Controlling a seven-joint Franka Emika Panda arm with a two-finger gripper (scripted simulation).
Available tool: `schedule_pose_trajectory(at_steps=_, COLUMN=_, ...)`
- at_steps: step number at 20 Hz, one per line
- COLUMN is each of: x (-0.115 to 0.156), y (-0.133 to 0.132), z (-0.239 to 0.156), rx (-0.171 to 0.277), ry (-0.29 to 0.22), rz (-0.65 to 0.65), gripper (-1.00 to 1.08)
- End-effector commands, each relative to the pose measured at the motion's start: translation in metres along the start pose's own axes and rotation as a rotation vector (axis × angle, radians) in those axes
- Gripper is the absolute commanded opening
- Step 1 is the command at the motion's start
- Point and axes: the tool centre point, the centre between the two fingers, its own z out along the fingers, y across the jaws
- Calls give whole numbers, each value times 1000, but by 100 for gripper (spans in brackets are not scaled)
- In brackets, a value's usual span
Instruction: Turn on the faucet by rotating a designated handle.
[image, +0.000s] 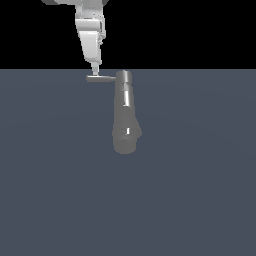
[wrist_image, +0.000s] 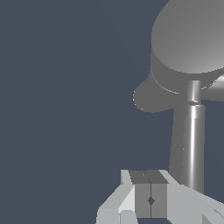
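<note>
The faucet (image: 126, 112) stands alone on a plain slate-blue surface (image: 50, 190), about midway across the exterior view and close under the line where that surface meets the black backdrop; it is a shiny grey column with a narrow capped top that widens downward into a thick round base; nothing else stands near it, and nothing lies between the arm and the column. The handle (image: 100, 78), a short thin flat bar, sticks out level from the top cap toward the exterior view's left. The white gripper (image: 94, 72) comes straight down from the top of the exterior view and ends at the outer end of that bar, its tip touching or just above the bar's upper face; which of the two cannot be told. In the wrist view the two fingers (wrist_image: 142, 199) are pressed together with only a thin seam between them, so the hand is clenched and grasps nothing; the handle (wrist_image: 192, 144) runs alongside them as a bright bar, and the broad round top of the faucet (wrist_image: 188, 43) fills the corner beyond. Open surface spreads wide on every side of the faucet in the exterior view, and the bar's free end has bare room around it.
</note>
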Motion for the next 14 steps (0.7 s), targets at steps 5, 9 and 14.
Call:
schedule_pose_trajectory(at_steps=5, x=-7, y=-10, z=24, rx=-9, ry=7, rz=63, gripper=-100)
schedule_pose_trajectory(at_steps=9, x=-8, y=-13, z=28, rx=-9, ry=9, rz=77, gripper=-100)
schedule_pose_trajectory(at_steps=14, x=-8, y=-13, z=29, rx=-10, ry=9, rz=77, gripper=-100)
